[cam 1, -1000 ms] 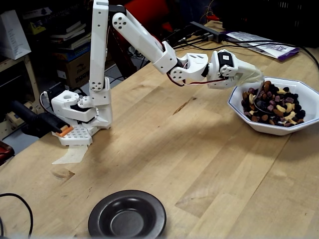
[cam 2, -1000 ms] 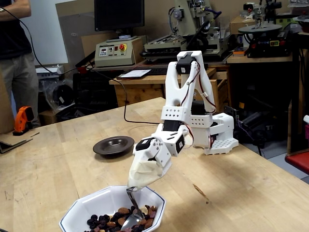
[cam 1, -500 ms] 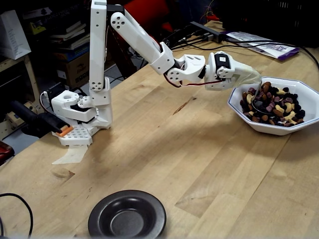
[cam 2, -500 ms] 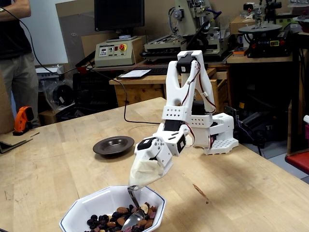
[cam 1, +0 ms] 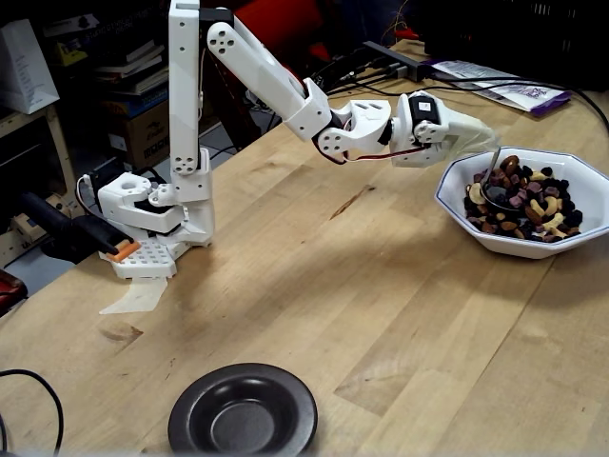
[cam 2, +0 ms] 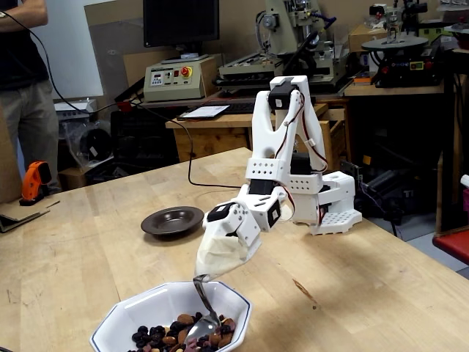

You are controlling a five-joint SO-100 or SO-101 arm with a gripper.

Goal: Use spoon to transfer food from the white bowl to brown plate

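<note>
The white octagonal bowl (cam 1: 457, 205) sits at the right of a fixed view and at the bottom of the other (cam 2: 124, 315). It holds the food (cam 1: 533, 205), tan nuts and dark pieces (cam 2: 168, 339). My gripper (cam 1: 476, 138) is shut on the spoon (cam 1: 492, 181), its handle end wrapped in beige tape (cam 2: 220, 253). The spoon's bowl (cam 2: 201, 330) dips into the food. The dark brown plate (cam 1: 243, 411) lies empty near the table's front edge, also in the other fixed view (cam 2: 172, 220).
The arm's white base (cam 1: 157, 214) is clamped at the table's left edge. Papers and cables (cam 1: 495, 81) lie behind the bowl. A person (cam 2: 26, 95) stands at the far left, past an orange tool (cam 2: 33, 180). Bare wood lies between bowl and plate.
</note>
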